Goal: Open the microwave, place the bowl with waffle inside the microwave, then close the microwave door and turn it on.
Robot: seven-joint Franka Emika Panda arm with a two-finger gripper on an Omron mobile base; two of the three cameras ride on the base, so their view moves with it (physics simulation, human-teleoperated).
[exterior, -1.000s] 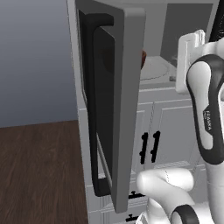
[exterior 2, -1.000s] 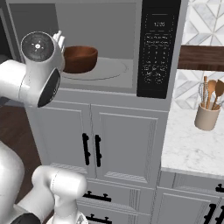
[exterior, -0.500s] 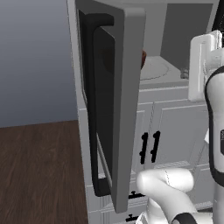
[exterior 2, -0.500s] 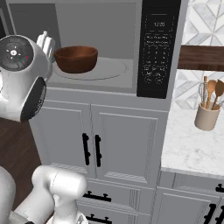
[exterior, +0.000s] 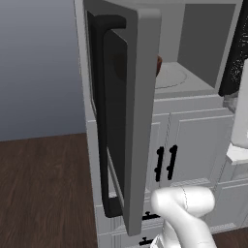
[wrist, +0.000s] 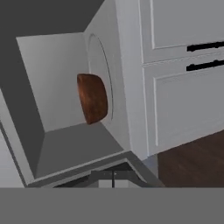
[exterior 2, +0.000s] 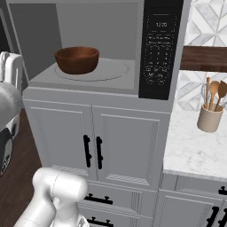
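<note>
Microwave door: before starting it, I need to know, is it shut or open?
Open: the microwave door stands swung out, the bowl exposed inside.

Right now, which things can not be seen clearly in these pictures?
- Waffle: the bowl wall hides its inside in the right base view.
- Bowl in the left base view: mostly hidden behind the microwave door.
- Control strip labels: too small to read.
- Gripper fingers: not distinguishable in the hand view.

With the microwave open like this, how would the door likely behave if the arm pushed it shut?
The microwave door looks like a rigid framed panel, so it should probably swing as one piece. Its tall bar handle suggests some weight. The bowl sits well inside, likely clear of it.
</note>
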